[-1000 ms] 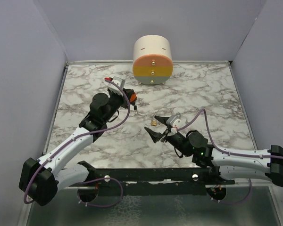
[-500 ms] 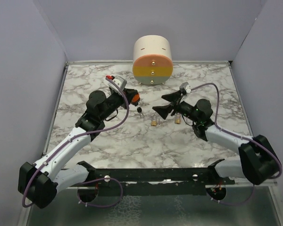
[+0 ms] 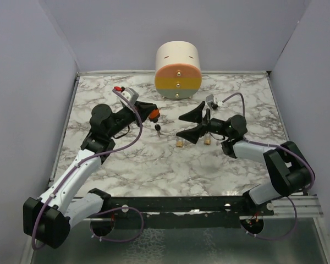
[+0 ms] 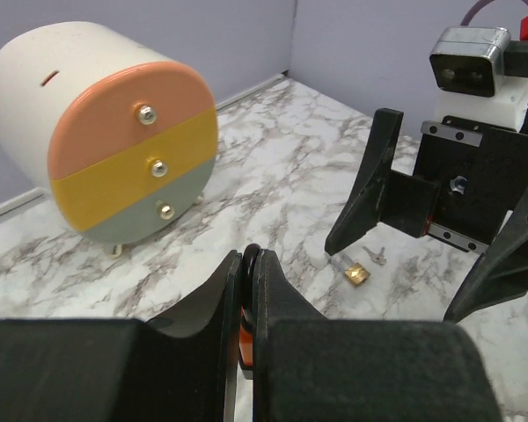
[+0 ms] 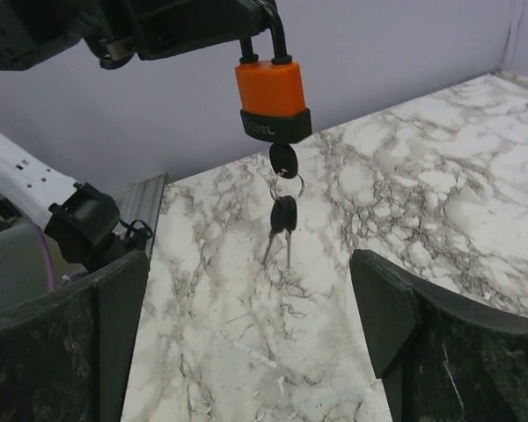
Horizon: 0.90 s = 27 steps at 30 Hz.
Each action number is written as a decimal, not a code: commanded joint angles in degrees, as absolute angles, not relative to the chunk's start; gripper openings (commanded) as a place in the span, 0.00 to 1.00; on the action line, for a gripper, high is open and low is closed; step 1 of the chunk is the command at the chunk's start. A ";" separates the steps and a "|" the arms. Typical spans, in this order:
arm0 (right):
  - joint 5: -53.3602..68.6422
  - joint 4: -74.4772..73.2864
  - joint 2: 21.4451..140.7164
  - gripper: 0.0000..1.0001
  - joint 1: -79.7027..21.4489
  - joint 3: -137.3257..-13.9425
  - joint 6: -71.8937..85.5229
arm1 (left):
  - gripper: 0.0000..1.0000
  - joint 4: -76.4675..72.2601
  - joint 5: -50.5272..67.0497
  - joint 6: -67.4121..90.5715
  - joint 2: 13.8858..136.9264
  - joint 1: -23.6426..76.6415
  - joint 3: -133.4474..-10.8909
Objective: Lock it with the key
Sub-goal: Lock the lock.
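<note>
The left end effector [image 3: 147, 112] is clenched on the shackle of the orange rectangular padlock [image 5: 273, 98], suspending it above the white marble bench [image 3: 99, 93]. A black-headed metal key [image 5: 282, 161] hangs at its underside. The right end effector [image 3: 188, 125], released wide, faces it without contact.

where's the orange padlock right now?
Top view, left of centre: the orange padlock hangs by its shackle from the left gripper, keys dangling below, facing the open right gripper.

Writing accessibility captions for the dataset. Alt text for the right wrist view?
An orange padlock hangs by its shackle from the shut left gripper, a key in its underside and a second key dangling from a ring below. The right gripper stands wide open in the foreground, above the marble table.
</note>
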<state>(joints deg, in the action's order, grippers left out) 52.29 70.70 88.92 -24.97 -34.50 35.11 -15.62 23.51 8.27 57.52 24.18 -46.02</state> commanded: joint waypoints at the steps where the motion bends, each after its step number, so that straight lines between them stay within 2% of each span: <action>1: 52.42 65.17 81.32 0.92 -27.03 -33.46 27.24 | 0.00 -25.35 37.60 14.73 56.80 23.38 -46.36; 2: 51.66 63.47 80.32 0.86 -27.39 -33.60 26.22 | 0.00 -26.53 40.05 16.07 56.96 23.38 -46.59; 4: 51.01 62.66 79.37 0.64 -27.89 -33.88 26.07 | 0.00 -28.67 43.60 18.67 57.12 23.38 -46.84; 5: 50.86 63.11 79.29 0.60 -28.07 -34.12 26.74 | 0.00 -29.71 45.01 19.80 56.98 23.44 -46.93; 9: 51.15 64.94 79.80 0.61 -29.57 -35.52 28.98 | 0.00 -30.50 46.88 21.69 55.92 23.55 -46.89; 16: 49.22 59.98 79.83 0.61 -34.14 -38.72 25.09 | 0.00 -31.21 49.30 23.26 54.62 23.81 -47.11; 23: 48.65 60.49 80.95 0.51 -36.37 -39.88 25.58 | 0.00 -33.06 50.12 24.41 54.70 23.99 -46.63; 27: 48.32 60.38 81.78 0.38 -36.98 -40.63 25.61 | 0.00 -33.46 50.23 24.83 54.32 23.99 -46.67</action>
<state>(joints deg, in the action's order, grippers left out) 50.17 60.82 80.58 -36.14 -38.59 26.22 -28.95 48.64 23.55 56.03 23.75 -45.98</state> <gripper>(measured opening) 0.456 0.072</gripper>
